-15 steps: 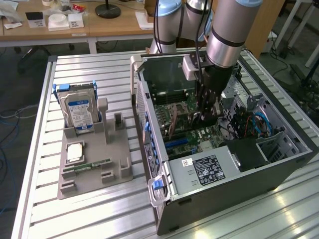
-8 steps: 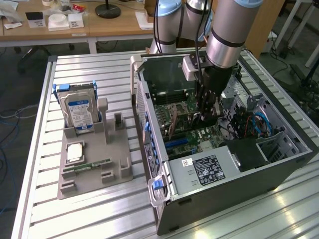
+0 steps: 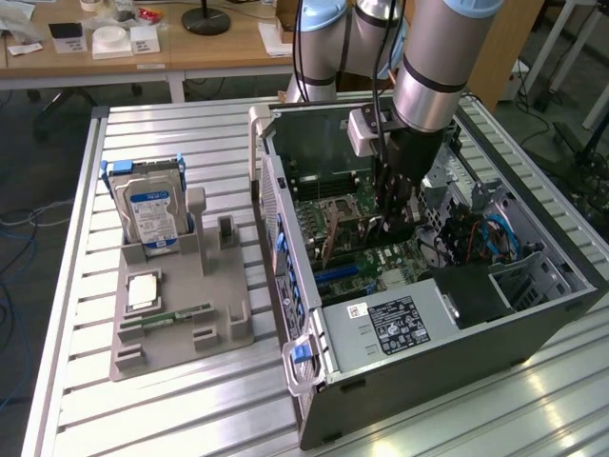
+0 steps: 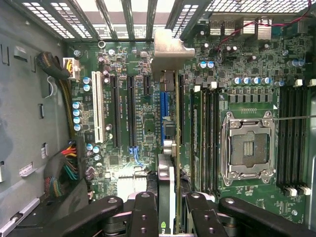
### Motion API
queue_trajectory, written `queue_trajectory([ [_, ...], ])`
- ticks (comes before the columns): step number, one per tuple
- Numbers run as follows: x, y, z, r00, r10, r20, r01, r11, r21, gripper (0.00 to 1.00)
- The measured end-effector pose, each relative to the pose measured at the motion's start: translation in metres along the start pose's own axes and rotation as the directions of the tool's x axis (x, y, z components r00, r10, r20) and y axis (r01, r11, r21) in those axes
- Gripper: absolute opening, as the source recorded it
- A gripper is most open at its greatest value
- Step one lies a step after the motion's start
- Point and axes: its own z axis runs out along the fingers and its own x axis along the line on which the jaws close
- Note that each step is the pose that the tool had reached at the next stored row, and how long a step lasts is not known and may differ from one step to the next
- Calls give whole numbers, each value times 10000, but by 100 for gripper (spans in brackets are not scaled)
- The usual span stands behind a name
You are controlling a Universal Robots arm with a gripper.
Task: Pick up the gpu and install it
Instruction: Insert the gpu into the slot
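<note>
I have the arm reaching down into the open computer case (image 3: 419,381), which lies on its side on the slatted table (image 3: 190,409). The claw (image 3: 395,217) hangs inside the case, over the circuit board (image 4: 148,123) on the case's floor.

From the wrist camera I see the claw (image 4: 171,205) set narrow, its two black fingers (image 4: 145,212) clamped on either face of the graphics card (image 4: 170,187). The card stands on edge between them, so I get only its thin top edge running away from the claw toward the vented rear wall of the case. Its metal end bracket (image 4: 170,49) sits right at that rear wall. The card lines up along the blue slot (image 4: 163,106), between the black slots beside the white slot (image 4: 98,111) and the memory slots next to the processor socket (image 4: 247,148). I cannot tell whether its lower edge is pushed home in the slot or only resting above it.

Outside the case, on the exterior view's left, a gray holder (image 3: 181,343) stands on the table close beside the case. It carries a hard drive (image 3: 150,217) standing upright, a processor chip (image 3: 143,291) lying flat, and a memory stick (image 3: 179,314) nearer the case's front end.
</note>
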Motion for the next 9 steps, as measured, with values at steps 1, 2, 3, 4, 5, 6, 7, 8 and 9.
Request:
queue_trajectory([
  [1,0,0,0,10000,-1,0,1,10000,0,27],
  [2,0,0,0,10000,-1,0,1,10000,0,27],
  [3,0,0,0,10000,0,1,0,10000,0,27],
  [4,0,0,0,10000,-1,0,1,10000,0,27],
  [5,0,0,0,10000,-1,0,1,10000,0,27],
  [6,0,0,0,10000,-1,0,1,10000,0,27],
  [7,0,0,0,10000,-1,0,1,10000,0,27],
  [8,0,0,0,10000,-1,0,1,10000,0,27],
  [9,0,0,0,10000,-1,-2,1,10000,0,27],
])
